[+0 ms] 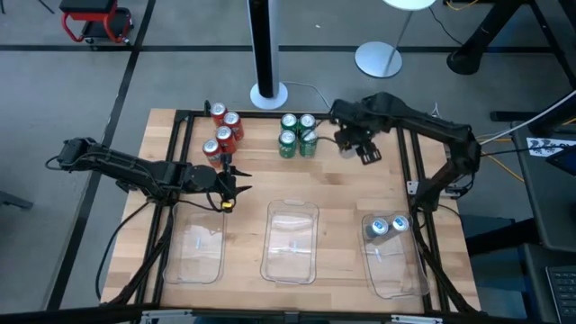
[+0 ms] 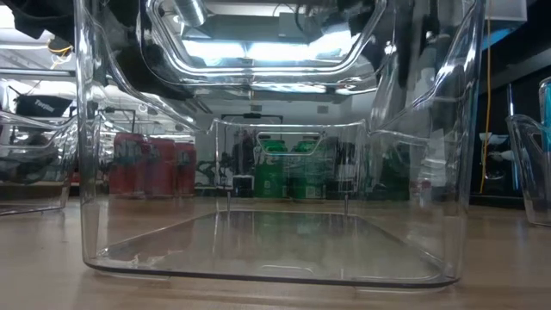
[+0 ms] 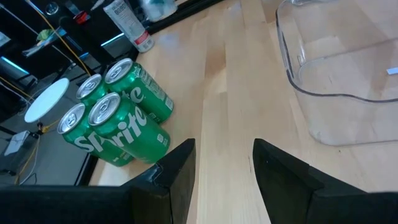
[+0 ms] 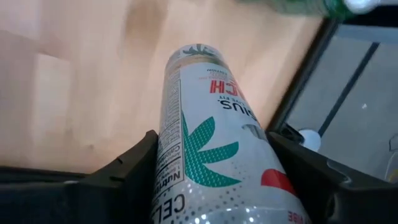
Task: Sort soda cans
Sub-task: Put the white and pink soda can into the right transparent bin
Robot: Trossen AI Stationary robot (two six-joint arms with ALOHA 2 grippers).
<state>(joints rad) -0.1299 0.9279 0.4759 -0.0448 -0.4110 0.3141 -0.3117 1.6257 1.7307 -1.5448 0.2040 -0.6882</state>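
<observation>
Several red cans (image 1: 223,131) stand at the far left of the table and several green cans (image 1: 297,135) at the far middle. My right gripper (image 1: 357,144) is just right of the green cans, shut on a silver can (image 1: 346,149) with a green leaf print (image 4: 205,155). Two more silver cans (image 1: 387,225) stand in the right clear tray (image 1: 396,265). My left gripper (image 1: 232,187) hovers open near the red cans, on their near side. In its wrist view the open fingers (image 3: 224,149) point past the green cans (image 3: 115,115). My right gripper pinches the silver can by its side wall (image 4: 174,155), one finger (image 4: 134,158) on each side and the other finger (image 4: 305,165) opposite. The fingers lie across the can. Its free end (image 4: 198,55) points away from the wrist over the wood; it is lifted clear of the table.
Three clear trays lie along the near edge: left (image 1: 196,247), middle (image 1: 290,243), right. The middle tray (image 2: 275,258) fills the low view, with red cans (image 2: 151,164) and green cans (image 2: 288,168) seen through it. A black frame rail (image 1: 184,135) borders the table.
</observation>
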